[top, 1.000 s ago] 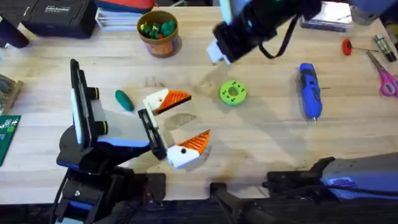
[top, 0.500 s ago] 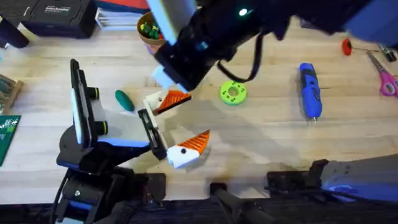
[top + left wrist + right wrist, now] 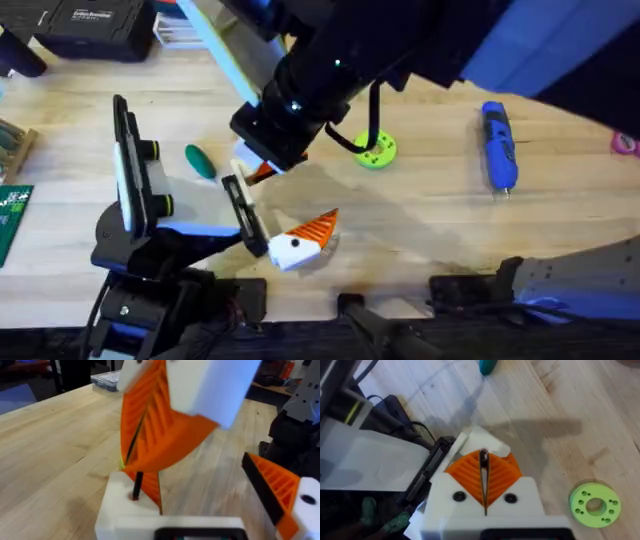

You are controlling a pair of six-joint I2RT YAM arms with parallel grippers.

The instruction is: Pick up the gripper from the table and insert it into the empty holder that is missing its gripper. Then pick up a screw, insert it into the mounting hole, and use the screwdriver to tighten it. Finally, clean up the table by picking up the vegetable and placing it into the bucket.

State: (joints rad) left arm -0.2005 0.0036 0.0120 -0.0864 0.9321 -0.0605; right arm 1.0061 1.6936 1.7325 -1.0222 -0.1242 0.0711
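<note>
R pincer (image 3: pixel 485 495) clenched on a thin dark screw (image 3: pixel 483 458), over holder (image 3: pixel 482 440). L pincer (image 3: pixel 285 205) released. Vegetable (image 3: pixel 200 161) on desk (image 3: pixel 420 215).

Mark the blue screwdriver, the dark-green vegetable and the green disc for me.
Bright blue pen-shaped screwdriver (image 3: pixel 499 145): overhead, mid-body.
Small dark-green oval toy vegetable (image 3: pixel 200 161): overhead, its centre.
Flat bright-green round disc with holes (image 3: pixel 595 505): right wrist, its ring face.

overhead looks down on the table (image 3: pixel 440 230); both wrist views sit close, sharing the holder (image 3: pixel 131 510) area.
</note>
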